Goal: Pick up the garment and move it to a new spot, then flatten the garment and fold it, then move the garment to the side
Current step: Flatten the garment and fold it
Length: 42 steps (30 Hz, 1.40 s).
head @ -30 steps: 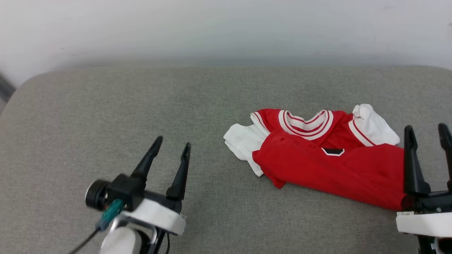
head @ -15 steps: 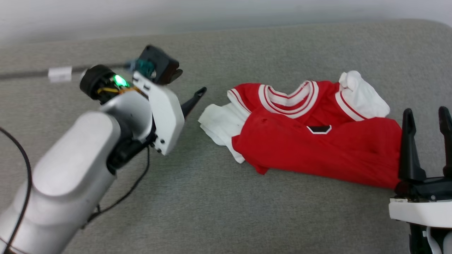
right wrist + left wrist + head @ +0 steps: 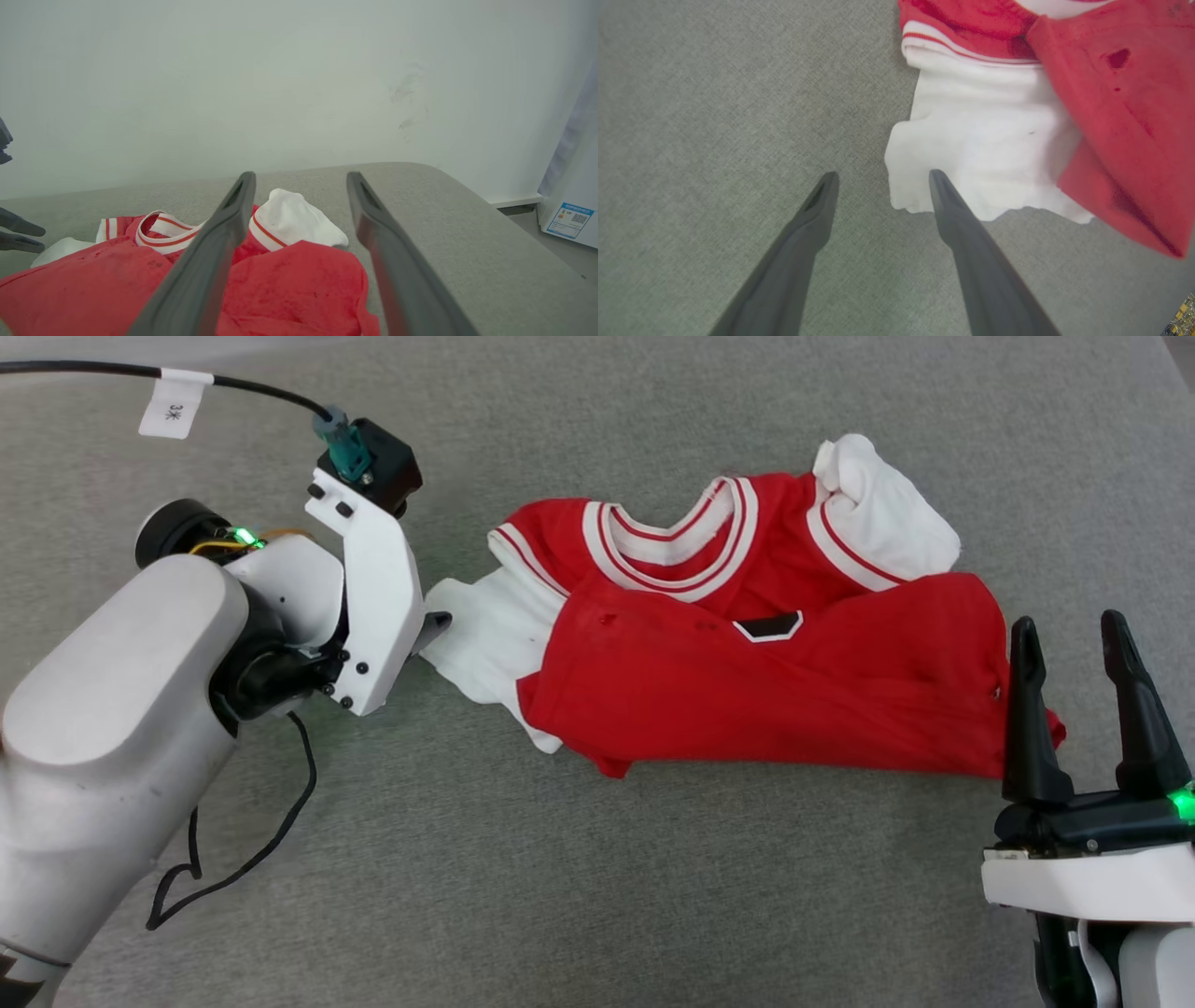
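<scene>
Since a second ago the left tool [image 3: 882, 174] has swung from the lower left of the head view up to the shirt [image 3: 747, 700], and the camera has tipped down. Its fingers stand apart. In the left wrist view one tip overlaps the edge of the white sleeve [image 3: 985, 154] and the other is over bare grey tabletop [image 3: 560, 859]; whether either touches cloth is hard to tell.

A white tag [image 3: 173, 406] on the cable [image 3: 261, 387] at the upper left of the head view seems to read "3" and one more character. In the right wrist view, a box [image 3: 579, 186] at the right edge bears a blue-and-white sticker [image 3: 567, 219] with a square code, its print too small to read.

The shirt lies crumpled at the centre and right of the head view, collar toward the top, a black patch [image 3: 767, 626] showing. The right tool [image 3: 1069, 622] is at the lower right, fingers apart and empty, one finger crossing the shirt's lower right corner.
</scene>
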Available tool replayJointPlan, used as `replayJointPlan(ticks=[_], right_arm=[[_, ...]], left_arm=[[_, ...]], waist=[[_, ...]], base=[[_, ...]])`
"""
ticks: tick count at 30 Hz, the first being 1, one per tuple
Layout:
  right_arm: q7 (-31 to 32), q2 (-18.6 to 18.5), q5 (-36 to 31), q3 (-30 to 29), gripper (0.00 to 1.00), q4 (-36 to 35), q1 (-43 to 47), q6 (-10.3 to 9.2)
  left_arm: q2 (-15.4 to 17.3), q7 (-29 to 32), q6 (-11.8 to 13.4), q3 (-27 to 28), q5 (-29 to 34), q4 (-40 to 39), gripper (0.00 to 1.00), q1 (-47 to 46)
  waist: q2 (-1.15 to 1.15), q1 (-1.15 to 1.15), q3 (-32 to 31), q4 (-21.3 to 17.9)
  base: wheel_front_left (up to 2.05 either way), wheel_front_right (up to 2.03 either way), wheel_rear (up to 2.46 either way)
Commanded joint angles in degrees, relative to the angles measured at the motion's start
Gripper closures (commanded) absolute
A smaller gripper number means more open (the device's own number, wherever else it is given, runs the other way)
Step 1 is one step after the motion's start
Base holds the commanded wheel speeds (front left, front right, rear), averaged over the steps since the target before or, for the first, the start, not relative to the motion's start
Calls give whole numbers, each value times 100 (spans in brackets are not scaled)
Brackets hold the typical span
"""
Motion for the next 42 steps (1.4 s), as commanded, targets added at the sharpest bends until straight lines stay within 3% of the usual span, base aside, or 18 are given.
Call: replayJointPlan(ticks=[1, 6, 7, 8, 9, 14, 31, 42], right_arm=[[-33, 36, 17, 27, 0, 22, -107, -2], [-51, 43, 61, 53, 0, 88, -146, -2], [-54, 44, 80, 53, 0, 104, -159, -2], [-56, 43, 93, 49, 0, 118, -167, -2], [-58, 44, 102, 39, 0, 116, -178, -2], [-54, 44, 106, -1, 0, 169, -201, -2], [-53, -104, -115, -144, 0, 479, 61, -2], [53, -217, -104, -152, 0, 545, 164, -2]], left_arm=[[13, -17, 9, -34, -104, 62, 0, -60], [69, 23, 8, -257, -282, 255, 0, -13], [83, 51, 9, -333, -323, 288, 6, 29], [81, 88, 8, -406, -383, 297, 44, 88], [92, 110, 8, -460, -444, 301, 100, 123], [173, -250, 8, -474, -546, 354, 100, 108], [322, -2452, 91, 184, -387, 616, 100, -75], [905, -2841, 363, 373, -500, 555, 100, 584]], waist=[[0, -1, 143, -132], [0, -1, 282, -205], [0, -1, 300, -208], [0, -1, 312, -206], [0, -1, 320, -199], [0, -1, 199, -111], [0, -1, -859, 697], [0, -1, -1133, 1162]], base=[[0, 0, 0], [0, 0, 0], [0, 0, 0], [0, 0, 0], [0, 0, 0], [0, 0, 0], [0, 0, 0], [0, 0, 0]])
